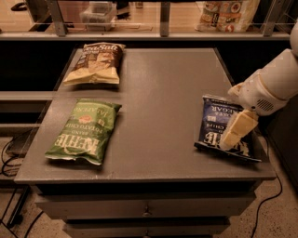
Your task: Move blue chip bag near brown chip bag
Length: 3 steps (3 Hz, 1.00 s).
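Observation:
The blue chip bag (215, 122) lies flat near the right front edge of the grey table (163, 88). The brown chip bag (95, 62) lies at the table's far left corner, far from the blue one. My gripper (228, 117) comes in from the right and hangs low over the blue bag, open. One cream finger (237, 130) lies across the bag's right half and hides part of its lettering. The other finger (235, 89) sits just beyond the bag's far edge. The bag rests on the table.
A green chip bag (86, 130) lies at the front left of the table. Behind the table runs a railed shelf with a plastic container (98, 11) and packaged goods (228, 11). Cables lie on the floor at left and right.

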Tool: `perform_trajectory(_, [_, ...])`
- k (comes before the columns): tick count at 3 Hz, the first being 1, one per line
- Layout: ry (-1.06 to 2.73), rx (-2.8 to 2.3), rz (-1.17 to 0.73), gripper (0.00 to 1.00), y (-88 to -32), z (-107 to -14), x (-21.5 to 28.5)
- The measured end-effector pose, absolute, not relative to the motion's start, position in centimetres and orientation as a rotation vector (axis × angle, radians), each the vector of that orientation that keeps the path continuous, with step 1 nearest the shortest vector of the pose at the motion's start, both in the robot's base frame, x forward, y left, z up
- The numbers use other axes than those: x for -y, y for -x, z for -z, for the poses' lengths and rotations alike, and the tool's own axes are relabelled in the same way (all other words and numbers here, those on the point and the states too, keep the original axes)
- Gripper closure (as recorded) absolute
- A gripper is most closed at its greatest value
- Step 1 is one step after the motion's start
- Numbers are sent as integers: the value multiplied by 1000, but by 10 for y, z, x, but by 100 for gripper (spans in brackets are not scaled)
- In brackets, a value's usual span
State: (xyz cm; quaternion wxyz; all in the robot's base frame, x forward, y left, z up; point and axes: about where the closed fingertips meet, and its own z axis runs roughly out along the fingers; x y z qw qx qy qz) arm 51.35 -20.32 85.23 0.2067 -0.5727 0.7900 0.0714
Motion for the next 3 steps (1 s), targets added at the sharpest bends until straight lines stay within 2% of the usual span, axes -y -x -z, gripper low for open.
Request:
perform_trajectory(1, [1588,-2226,-213,17,-514,-844,202])
perform_trajectory(2, [1609,-2215,-194,41,-512,-846,197])
perform_trajectory(3, [1637,-2162,-160,72,-512,-867,185])
